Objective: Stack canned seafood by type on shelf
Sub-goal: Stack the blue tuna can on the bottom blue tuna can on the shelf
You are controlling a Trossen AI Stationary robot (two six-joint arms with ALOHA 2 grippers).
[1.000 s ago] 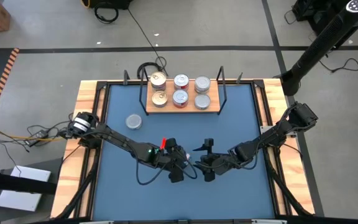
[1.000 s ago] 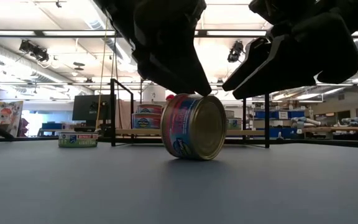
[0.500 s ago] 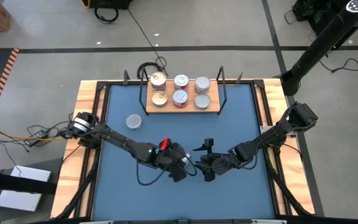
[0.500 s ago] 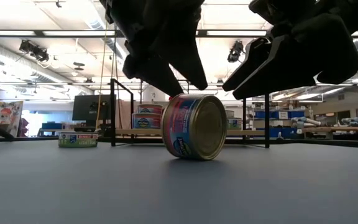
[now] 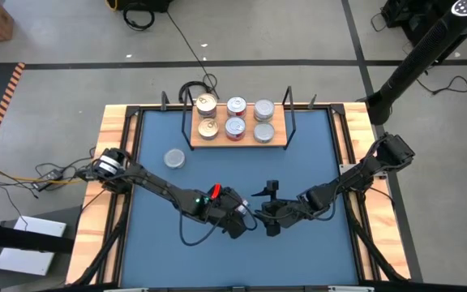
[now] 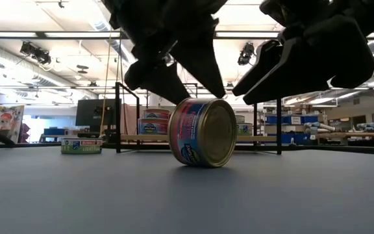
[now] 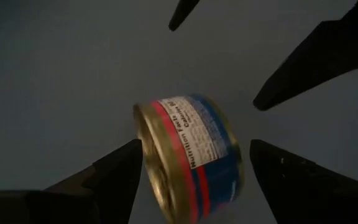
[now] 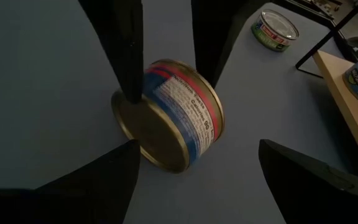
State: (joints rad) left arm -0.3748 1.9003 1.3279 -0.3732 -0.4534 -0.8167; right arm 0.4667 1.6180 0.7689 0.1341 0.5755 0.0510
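Blue table [image 6: 76,195]: tipped can [image 7: 191,158] reads "Nutrition Facts".

A can [image 6: 203,132] is stood on its edge at the table's [image 5: 314,146] middle front, between two grippers. A shelf [image 5: 237,139] bearing six cans is set at the back. One can [image 5: 174,158] lies left of the shelf.
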